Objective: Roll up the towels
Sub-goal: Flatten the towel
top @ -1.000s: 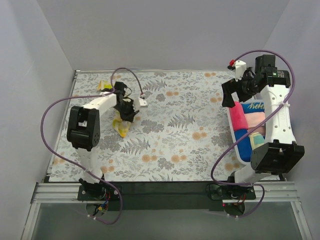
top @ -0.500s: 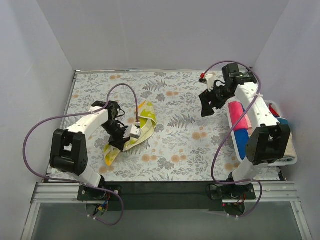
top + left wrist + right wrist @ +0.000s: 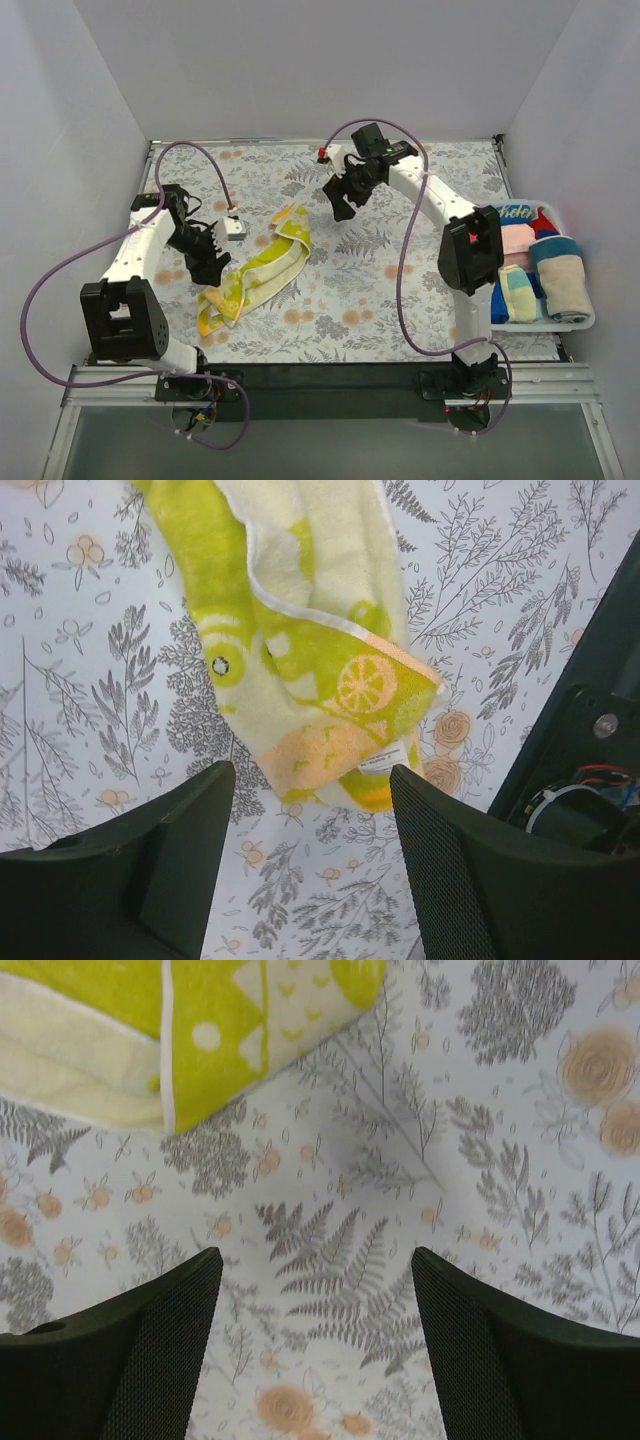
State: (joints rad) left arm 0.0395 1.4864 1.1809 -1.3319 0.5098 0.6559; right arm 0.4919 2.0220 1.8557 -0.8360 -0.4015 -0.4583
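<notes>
Swung leftward, the right end effector (image 3: 315, 1260) hovers by the towel (image 3: 258, 277), at its far end; left end effector (image 3: 310, 780) by its near end; both spread, empty.

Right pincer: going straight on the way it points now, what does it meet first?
The right pincer would likely meet the bare floral table covering first; the yellow towel lies off to the side. Depth is uncertain.

I have a floral table covering (image 3: 380, 290) spread from corner to corner. On it, left of centre and toward the near edge, lies a loosely bunched yellow patterned towel (image 3: 255, 278). A white basket (image 3: 540, 326) sits at the right edge.
</notes>
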